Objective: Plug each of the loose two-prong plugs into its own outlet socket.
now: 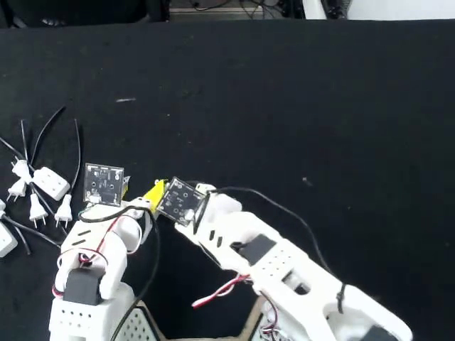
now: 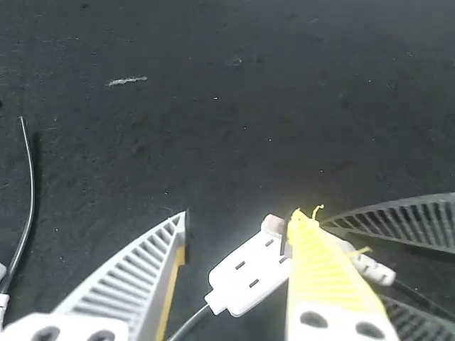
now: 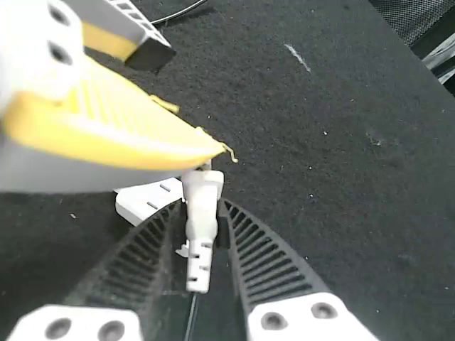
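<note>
Right gripper [image 3: 200, 206] is pinching a white plug [image 3: 198, 245], tip just beside the socket [image 2: 245, 277]. Left gripper [image 2: 239, 217] is part open around the socket, yellow finger touching it, over black table [image 1: 284, 106].

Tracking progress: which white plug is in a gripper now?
The plug clamped in the right gripper, beside a socket; the other plugs lie loose on the table.
</note>
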